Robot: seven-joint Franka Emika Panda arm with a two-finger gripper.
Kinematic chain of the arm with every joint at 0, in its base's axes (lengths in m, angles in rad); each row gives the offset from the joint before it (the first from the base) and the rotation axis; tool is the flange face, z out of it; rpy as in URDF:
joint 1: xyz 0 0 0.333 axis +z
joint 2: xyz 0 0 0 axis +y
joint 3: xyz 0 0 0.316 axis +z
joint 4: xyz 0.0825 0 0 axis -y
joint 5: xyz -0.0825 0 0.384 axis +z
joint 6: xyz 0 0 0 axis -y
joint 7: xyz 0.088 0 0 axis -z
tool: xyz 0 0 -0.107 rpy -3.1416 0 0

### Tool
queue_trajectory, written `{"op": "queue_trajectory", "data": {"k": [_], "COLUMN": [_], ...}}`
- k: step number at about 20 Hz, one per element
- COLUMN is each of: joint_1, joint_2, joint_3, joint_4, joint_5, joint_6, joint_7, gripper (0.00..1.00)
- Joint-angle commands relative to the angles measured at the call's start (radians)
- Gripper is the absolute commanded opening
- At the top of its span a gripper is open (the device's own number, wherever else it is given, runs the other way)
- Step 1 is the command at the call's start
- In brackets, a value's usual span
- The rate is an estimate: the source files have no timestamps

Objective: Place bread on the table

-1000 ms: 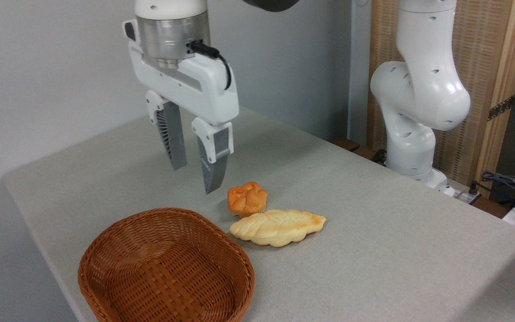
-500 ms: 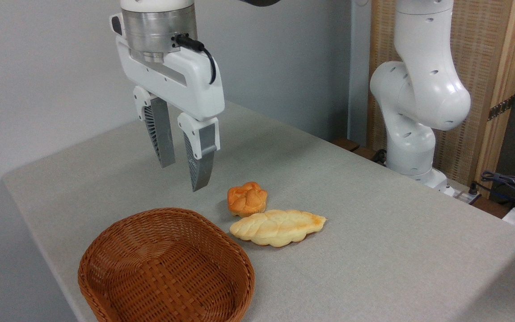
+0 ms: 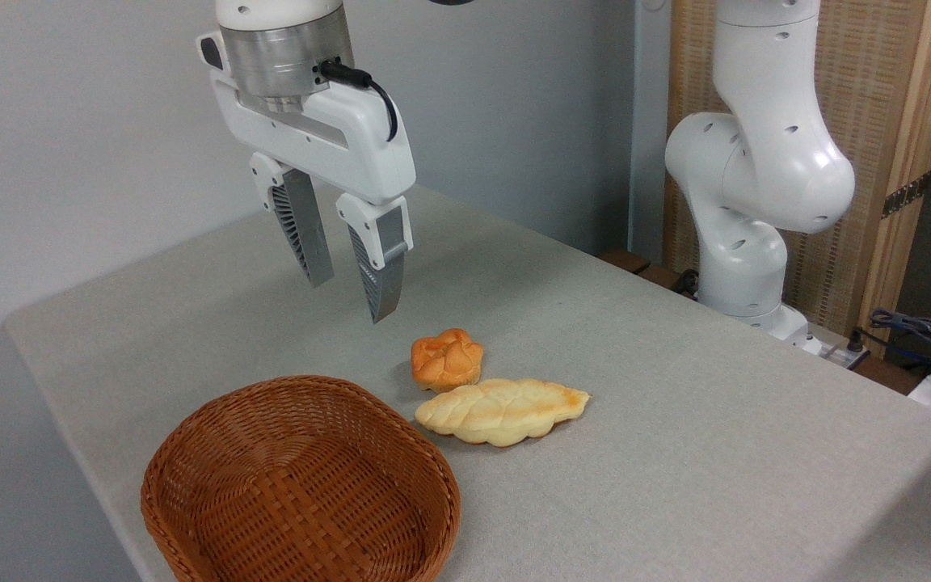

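Two neighbours flank the bread [image 3: 503,411] (bun [image 3: 446,360] touching, basket [image 3: 301,482] near).

The room is evenly and brightly lit, with soft light that seems to fall from above. The grey cloth of the worktop [image 3: 676,420] shows no hard glare. Shadows are faint: a thin dark rim under the leaf-shaped bread [image 3: 502,411], a small soft patch just left of the knotted bun [image 3: 447,359], and gentle shading inside the wicker basket [image 3: 301,483]. The white shells of the robot arm [image 3: 760,174] carry mild highlights, and the metal collar above the pincer [image 3: 348,299] has a dull sheen. Focus is sharp on the weave of the basket and the ribs of the fingers [image 3: 383,279]. No motion blur shows, and straight edges near the frame's borders look unbent.
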Motion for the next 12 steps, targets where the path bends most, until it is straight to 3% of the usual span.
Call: {"op": "queue_trajectory", "data": {"k": [1,3,7,12], "joint_1": [0.005,0.005,0.005,0.005], "joint_2": [0.001,0.001,0.001,0.001], "joint_3": [-0.003,0.003,0.008,0.011], "joint_4": [0.02,0.02,0.02,0.02], "joint_5": [-0.003,0.024,0.067,0.068], "joint_6": [-0.03,-0.03,-0.03,-0.03], "joint_7": [0.012,0.082,0.081,0.081], "gripper": [1.0,1.0,1.0,1.0]}}
